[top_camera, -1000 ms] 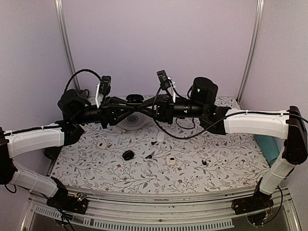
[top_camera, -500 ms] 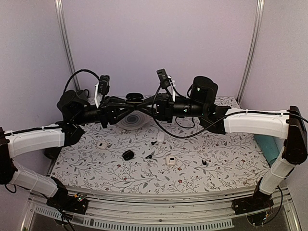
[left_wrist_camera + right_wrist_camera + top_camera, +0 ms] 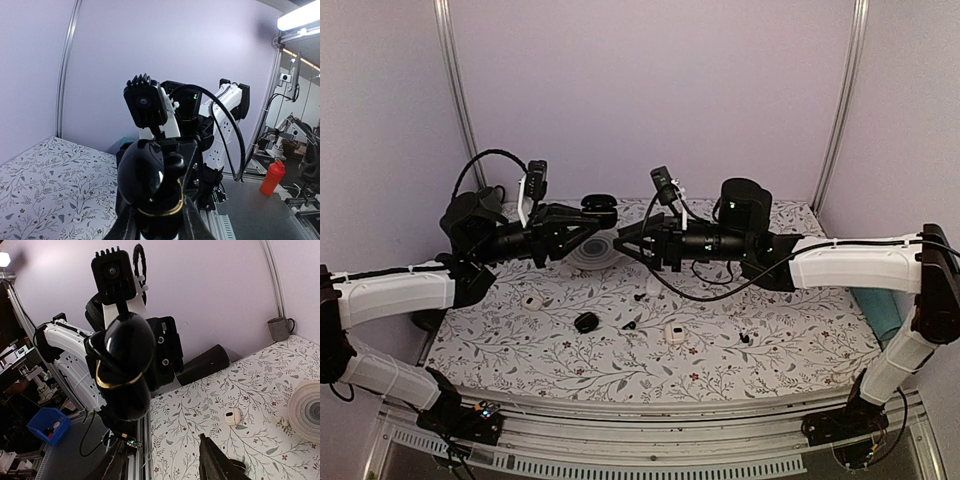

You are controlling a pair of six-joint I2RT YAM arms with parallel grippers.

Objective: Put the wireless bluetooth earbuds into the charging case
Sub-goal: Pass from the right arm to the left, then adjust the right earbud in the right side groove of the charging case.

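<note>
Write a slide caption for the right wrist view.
Left claw holds the black charging case aloft; right claw open before it.

Above the rear of the surface (image 3: 800, 350), the charging case (image 3: 603, 202) sat in the jaws of the left gripper (image 3: 591, 213), with the right gripper (image 3: 619, 244) just to its right. Below, an earbud (image 3: 631, 324) lay on the surface just left of a small white case (image 3: 673, 332).

A robotics lab test cell: plain lilac wall panels (image 3: 650, 90) framed by bare aluminium uprights (image 3: 457, 90) enclose a table under a leaf-printed cloth (image 3: 520, 345), with an aluminium mounting rail (image 3: 650, 435) along its near edge. Past the table stand a grey workbench (image 3: 250, 210) carrying a red plastic bottle (image 3: 272, 178) and a blue plastic parts bin (image 3: 46, 425), with a ceiling strip light (image 3: 300, 17) overhead.
</note>
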